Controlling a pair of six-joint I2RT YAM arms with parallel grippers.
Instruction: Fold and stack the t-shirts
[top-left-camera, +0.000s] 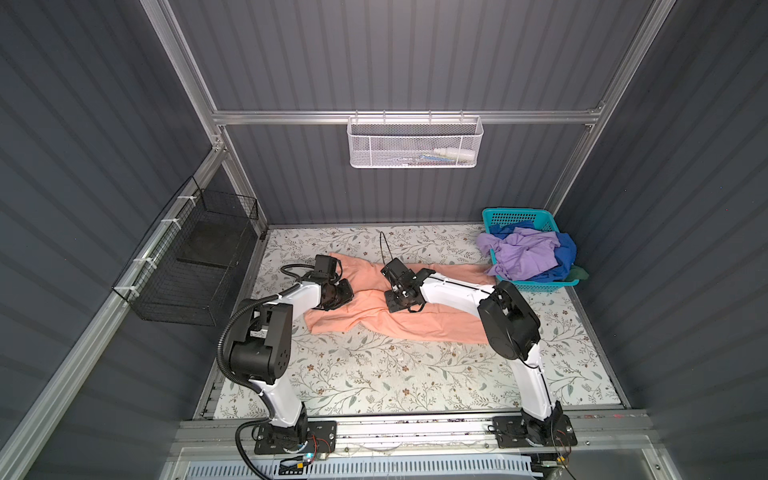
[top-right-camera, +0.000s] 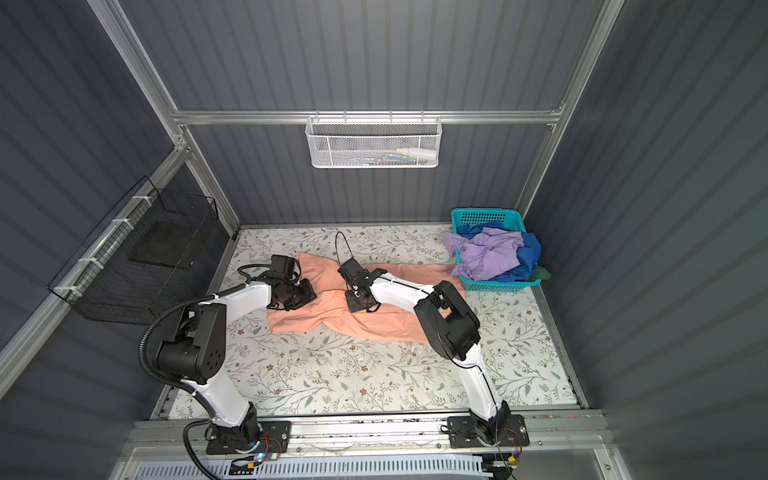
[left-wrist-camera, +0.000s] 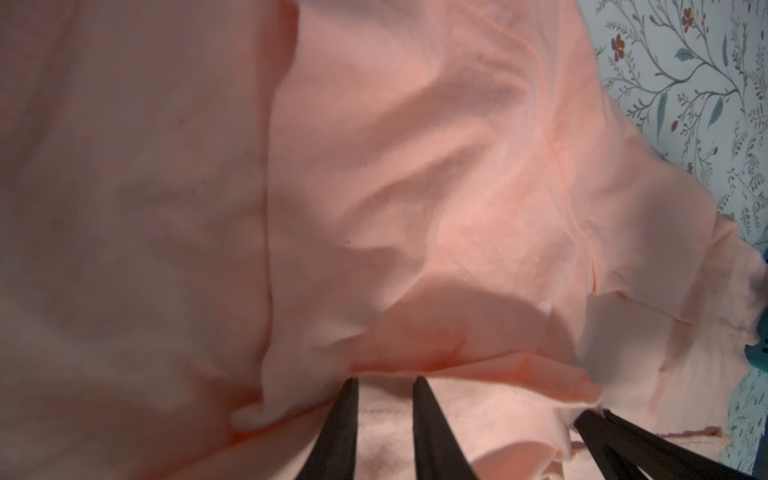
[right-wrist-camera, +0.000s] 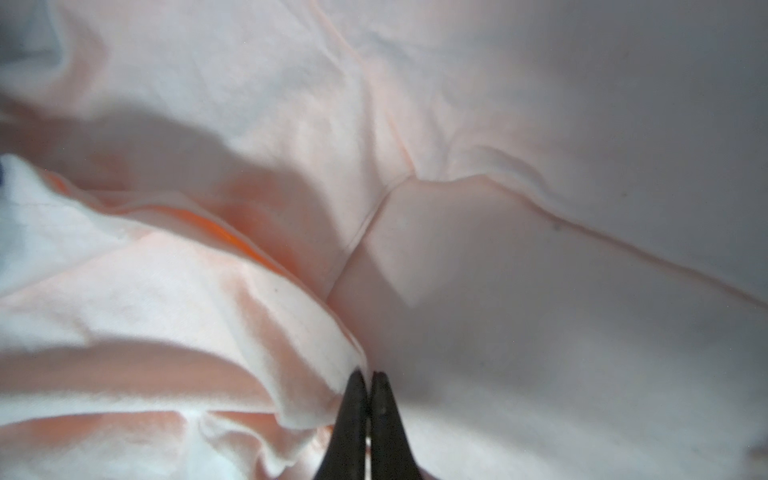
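The peach-orange t-shirt (top-left-camera: 415, 328) (top-right-camera: 374, 328) lies rumpled across the middle of the floral table in both top views. My left gripper (top-left-camera: 349, 296) (top-right-camera: 311, 296) is down on its left part. In the left wrist view that gripper (left-wrist-camera: 384, 380) is open, its tips under a fold, with a hemmed layer of the peach shirt (left-wrist-camera: 415, 166) between the fingers. My right gripper (top-left-camera: 395, 305) (top-right-camera: 356, 305) presses on the shirt's middle. In the right wrist view it (right-wrist-camera: 368, 374) is shut, and a hemmed fold of the shirt (right-wrist-camera: 540, 291) runs into its tips.
A teal basket (top-left-camera: 540, 284) (top-right-camera: 490, 286) stands at the back right corner, holding a lavender t-shirt (top-left-camera: 523, 253), a blue one (top-left-camera: 563, 249) and a bit of dark green cloth (top-left-camera: 579, 273). A white mesh basket (top-left-camera: 415, 141) hangs on the back rail. A black wire basket (top-left-camera: 195, 257) is on the left wall.
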